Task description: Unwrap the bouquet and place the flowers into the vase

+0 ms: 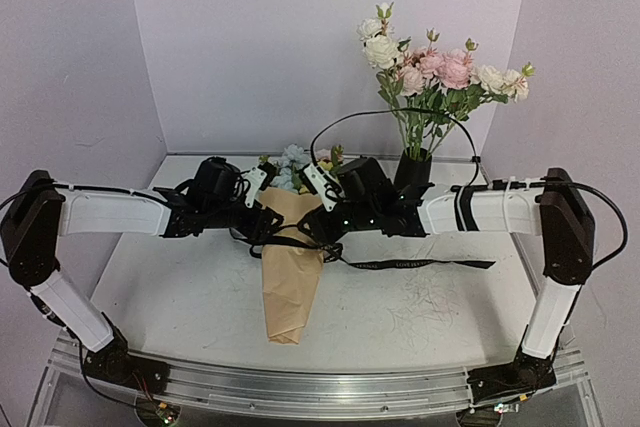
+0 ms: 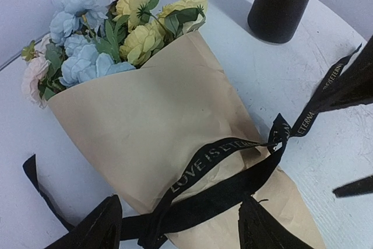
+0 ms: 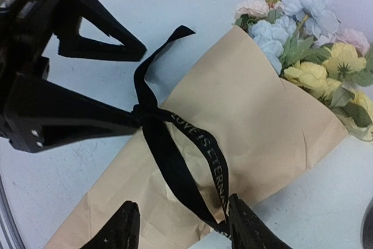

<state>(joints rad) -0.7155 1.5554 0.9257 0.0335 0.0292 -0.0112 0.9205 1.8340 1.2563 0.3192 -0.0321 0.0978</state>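
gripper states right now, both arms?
Left gripper: open, straddling the ribbon, not gripping it.
Right gripper: open, holding nothing.

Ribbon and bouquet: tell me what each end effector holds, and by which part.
Nothing is clamped: the left end effector and the right end effector both stand open, and the black ribbon only passes between their fingers.

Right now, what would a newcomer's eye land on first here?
The tan paper bouquet lies in the middle of the table, with blue and yellow blooms at its far end and its black ribbon trailing loose to the right. The left pincer and right pincer hang open over it. At the back right, pink and cream roses rise from the black vase.
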